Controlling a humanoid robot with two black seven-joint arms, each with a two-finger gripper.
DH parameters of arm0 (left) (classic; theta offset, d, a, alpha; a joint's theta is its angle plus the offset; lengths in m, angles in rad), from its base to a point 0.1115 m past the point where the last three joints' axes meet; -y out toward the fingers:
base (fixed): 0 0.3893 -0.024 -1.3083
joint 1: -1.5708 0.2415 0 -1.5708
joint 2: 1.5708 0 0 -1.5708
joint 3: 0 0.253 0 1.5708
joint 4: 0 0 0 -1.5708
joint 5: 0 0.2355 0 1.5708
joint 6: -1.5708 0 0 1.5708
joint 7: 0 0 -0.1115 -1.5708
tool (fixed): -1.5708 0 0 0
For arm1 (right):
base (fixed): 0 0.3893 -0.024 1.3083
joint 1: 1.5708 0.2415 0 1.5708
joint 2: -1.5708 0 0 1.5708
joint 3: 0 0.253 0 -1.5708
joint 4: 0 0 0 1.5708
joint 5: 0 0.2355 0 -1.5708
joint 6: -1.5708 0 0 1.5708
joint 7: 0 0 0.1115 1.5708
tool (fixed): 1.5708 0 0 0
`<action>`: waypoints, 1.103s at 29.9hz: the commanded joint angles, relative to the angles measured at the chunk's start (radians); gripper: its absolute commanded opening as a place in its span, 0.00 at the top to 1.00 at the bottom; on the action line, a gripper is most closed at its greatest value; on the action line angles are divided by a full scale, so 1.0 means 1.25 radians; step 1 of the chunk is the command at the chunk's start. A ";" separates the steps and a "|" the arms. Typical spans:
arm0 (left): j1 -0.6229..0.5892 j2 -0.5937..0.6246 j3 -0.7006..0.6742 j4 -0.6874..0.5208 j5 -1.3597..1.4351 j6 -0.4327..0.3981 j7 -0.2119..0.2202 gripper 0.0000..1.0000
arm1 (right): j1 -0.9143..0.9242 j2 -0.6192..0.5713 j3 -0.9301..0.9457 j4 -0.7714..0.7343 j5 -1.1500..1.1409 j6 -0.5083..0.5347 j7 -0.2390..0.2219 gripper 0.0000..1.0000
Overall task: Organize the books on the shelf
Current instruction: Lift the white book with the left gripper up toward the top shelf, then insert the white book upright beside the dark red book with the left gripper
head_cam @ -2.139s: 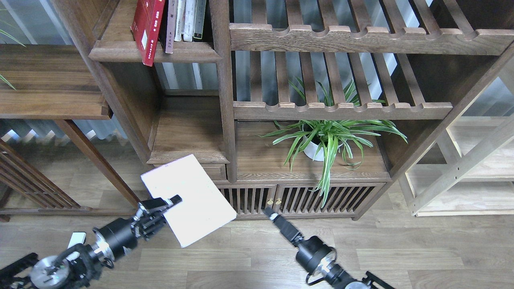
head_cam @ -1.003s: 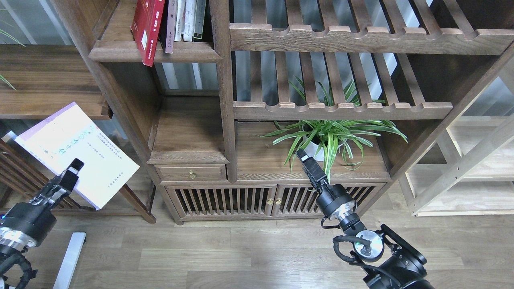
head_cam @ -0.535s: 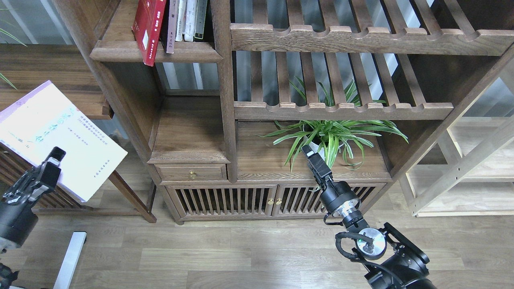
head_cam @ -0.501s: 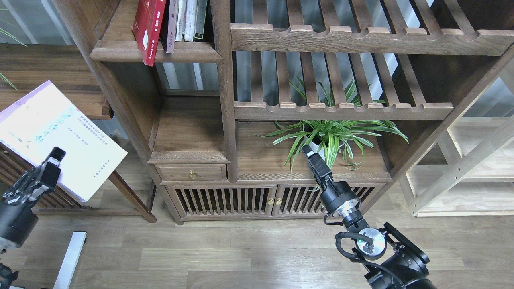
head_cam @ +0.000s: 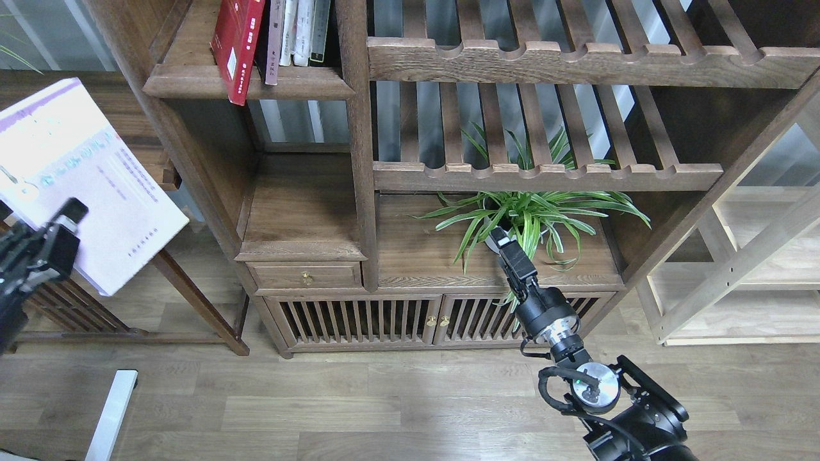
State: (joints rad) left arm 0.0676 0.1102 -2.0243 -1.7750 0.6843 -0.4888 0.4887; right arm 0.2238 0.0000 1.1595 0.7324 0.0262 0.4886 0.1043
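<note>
- Head view: our left gripper [head_cam: 67, 214] is clamped on the lower edge of the white-lavender book [head_cam: 83, 179], held in the air well left of and below the shelf [head_cam: 246, 83].
- The shelf lies up and to the right of that book; our left arm is much nearer.
- The book's long axis runs diagonally, upper left to lower right, cover facing us.
- The red book [head_cam: 236, 45] stands on the shelf, overhanging its front edge.
- Our right gripper [head_cam: 503, 243] sits by the plant [head_cam: 532, 214], holding nothing; we cannot tell its opening.
</note>
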 commanded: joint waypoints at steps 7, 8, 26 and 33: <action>-0.139 0.037 0.017 0.029 0.004 0.000 0.000 0.97 | 0.000 0.000 0.003 -0.013 0.017 0.000 0.000 0.00; -0.157 0.038 0.024 0.039 0.005 0.000 0.000 0.97 | 0.000 0.000 0.003 -0.013 0.017 0.000 0.000 0.00; -0.367 0.125 0.143 0.134 0.031 0.000 0.000 0.97 | -0.005 0.000 0.003 -0.009 0.023 0.000 0.000 0.00; -0.434 0.133 0.164 0.183 0.032 0.000 0.000 0.97 | -0.007 0.000 0.003 -0.009 0.023 0.000 0.000 0.00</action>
State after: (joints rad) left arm -0.4419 0.2752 -1.8323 -1.5753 0.7231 -0.4886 0.4887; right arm 0.2153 0.0000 1.1628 0.7210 0.0553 0.4886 0.1045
